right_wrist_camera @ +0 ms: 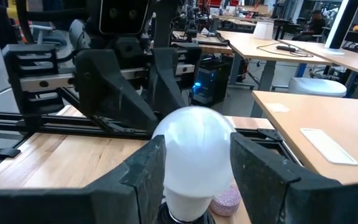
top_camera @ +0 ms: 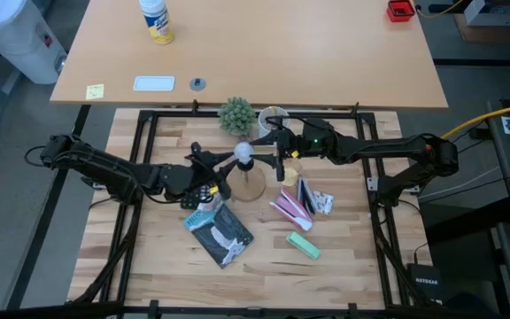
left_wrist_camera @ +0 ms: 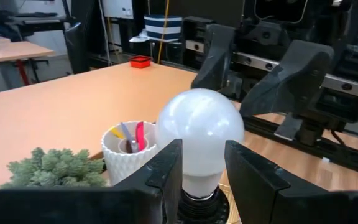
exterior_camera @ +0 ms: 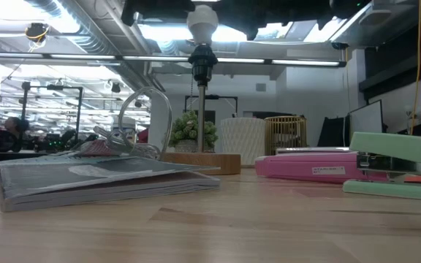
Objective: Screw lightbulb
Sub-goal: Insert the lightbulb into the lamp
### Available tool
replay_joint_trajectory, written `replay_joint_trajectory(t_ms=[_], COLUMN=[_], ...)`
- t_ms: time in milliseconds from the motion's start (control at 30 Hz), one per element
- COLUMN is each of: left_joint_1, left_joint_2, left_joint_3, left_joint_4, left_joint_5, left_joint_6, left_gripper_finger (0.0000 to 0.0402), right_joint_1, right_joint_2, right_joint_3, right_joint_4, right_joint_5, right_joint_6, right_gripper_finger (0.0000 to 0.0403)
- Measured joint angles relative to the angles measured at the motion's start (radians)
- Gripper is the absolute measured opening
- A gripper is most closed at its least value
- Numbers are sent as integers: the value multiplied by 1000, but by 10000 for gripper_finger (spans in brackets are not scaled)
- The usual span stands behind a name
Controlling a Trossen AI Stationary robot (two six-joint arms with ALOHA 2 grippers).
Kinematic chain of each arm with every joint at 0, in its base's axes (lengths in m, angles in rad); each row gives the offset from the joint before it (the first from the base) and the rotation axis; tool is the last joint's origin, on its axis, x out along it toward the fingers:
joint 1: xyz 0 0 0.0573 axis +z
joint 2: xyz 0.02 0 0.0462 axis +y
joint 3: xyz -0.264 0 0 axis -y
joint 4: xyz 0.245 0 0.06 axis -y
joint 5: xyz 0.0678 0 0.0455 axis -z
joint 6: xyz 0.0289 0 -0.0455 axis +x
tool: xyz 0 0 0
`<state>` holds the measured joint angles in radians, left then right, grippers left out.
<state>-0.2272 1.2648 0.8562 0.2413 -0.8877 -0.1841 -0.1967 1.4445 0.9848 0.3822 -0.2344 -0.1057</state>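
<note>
The whitish lightbulb (top_camera: 244, 152) stands upright in the black socket (exterior_camera: 202, 62) of the lamp stand, whose rod rises from a wooden base (top_camera: 251, 184) at mid table. My left gripper (left_wrist_camera: 202, 163) reaches in from the table's left and is open, with the bulb (left_wrist_camera: 201, 130) showing in the gap between its fingers. My right gripper (right_wrist_camera: 196, 168) reaches in level from the right and is also open, its fingers on either side of the bulb (right_wrist_camera: 194, 146). In the low view the bulb (exterior_camera: 203, 22) shows uncovered between the two dark grippers. My left gripper has its fingertips (left_wrist_camera: 169, 165) level with the bulb's neck (left_wrist_camera: 201, 180), one on each side; I cannot tell whether they touch it. My right gripper has its fingers (right_wrist_camera: 148, 171) beside the bulb's lower half (right_wrist_camera: 194, 180); I cannot tell whether they touch it.
A small green plant (top_camera: 235, 115) and a white cup of pens (top_camera: 271, 117) stand just behind the lamp. A dark book (top_camera: 221, 232) lies near left of it, and a pink stapler (top_camera: 290, 208) and a green stapler (top_camera: 303, 245) lie near right.
</note>
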Motion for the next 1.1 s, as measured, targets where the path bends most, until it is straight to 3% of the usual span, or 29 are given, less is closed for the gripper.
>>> replay_joint_trajectory(t_ms=[1100], left_joint_1=[-2], left_joint_2=[0], left_joint_3=[0], left_joint_4=[1], left_joint_5=[12], left_joint_6=[1], left_gripper_finger=[114], right_joint_1=[0], right_joint_2=[-3], right_joint_3=[3], right_joint_4=[-18], right_joint_5=[-2], right_joint_6=[4], right_gripper_finger=[182])
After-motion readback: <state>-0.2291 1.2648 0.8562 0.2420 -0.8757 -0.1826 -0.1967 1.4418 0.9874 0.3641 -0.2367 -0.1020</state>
